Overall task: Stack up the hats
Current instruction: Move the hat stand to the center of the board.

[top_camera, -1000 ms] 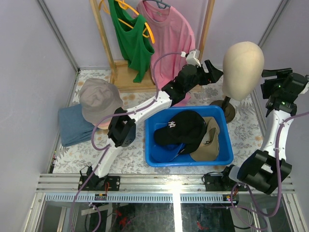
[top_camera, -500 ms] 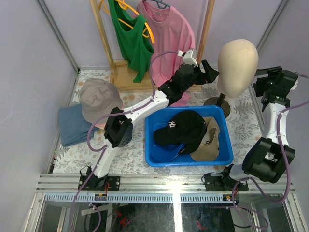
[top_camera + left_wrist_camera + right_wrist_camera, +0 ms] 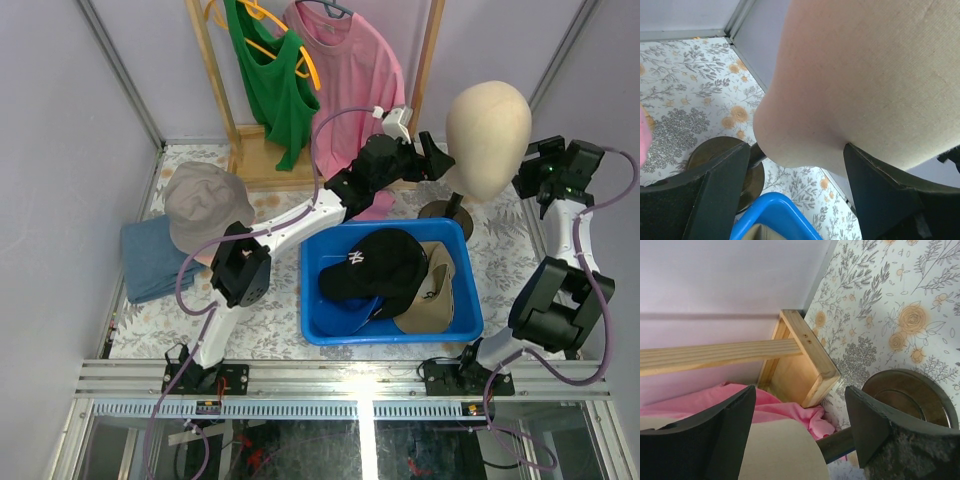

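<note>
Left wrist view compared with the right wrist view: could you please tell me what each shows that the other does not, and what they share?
Only the left wrist view shows a corner of the blue bin. Only the right wrist view shows the foot of the wooden rack. Both show the cream mannequin head, its round stand base and the floral table cover.

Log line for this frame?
left gripper open at mannequin head | right gripper open, near head | black cap in blue bin
</note>
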Robot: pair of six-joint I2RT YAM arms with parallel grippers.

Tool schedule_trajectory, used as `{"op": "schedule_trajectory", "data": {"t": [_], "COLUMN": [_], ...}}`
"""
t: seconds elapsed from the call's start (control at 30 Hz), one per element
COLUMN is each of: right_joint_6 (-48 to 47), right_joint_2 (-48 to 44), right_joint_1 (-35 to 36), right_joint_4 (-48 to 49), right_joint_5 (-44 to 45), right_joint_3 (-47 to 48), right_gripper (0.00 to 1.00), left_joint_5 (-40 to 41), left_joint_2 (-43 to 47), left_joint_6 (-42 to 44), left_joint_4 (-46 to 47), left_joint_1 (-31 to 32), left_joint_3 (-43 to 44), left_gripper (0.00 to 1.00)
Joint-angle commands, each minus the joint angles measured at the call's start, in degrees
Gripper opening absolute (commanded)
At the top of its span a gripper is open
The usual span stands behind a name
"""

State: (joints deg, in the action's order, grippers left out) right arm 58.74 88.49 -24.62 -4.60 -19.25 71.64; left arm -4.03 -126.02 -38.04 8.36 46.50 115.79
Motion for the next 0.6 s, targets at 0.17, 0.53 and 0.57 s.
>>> {"op": "schedule_trajectory", "data": {"t": [0.17,0.53,0.57], "right_joint_6": [-5.87,-7.99,-7.96], "right_joint_2": [4.97,12.43,12.8], "right_joint_1": [5.64,9.39,9.68], "right_joint_4": [-1.56,-3.02,-2.97], "right_joint_5": [-14.08,-19.86,-20.21], "right_joint_3": [7.84,14.91,15.17], "right_gripper": [0.8,0.8,0.8], "left_joint_5": [-6.75,-6.56,-6.4], "left_joint_2": [2.88,2.85,2.87], "left_joint_6": [2.32,3.8,3.91], "left_joint_4": [8.29,7.52,7.48], "left_joint_1": [3.19,3.56,3.57], "left_joint_3": [-2.02,-2.29,-2.59], "left_gripper": [0.76,0.75,0.75]}}
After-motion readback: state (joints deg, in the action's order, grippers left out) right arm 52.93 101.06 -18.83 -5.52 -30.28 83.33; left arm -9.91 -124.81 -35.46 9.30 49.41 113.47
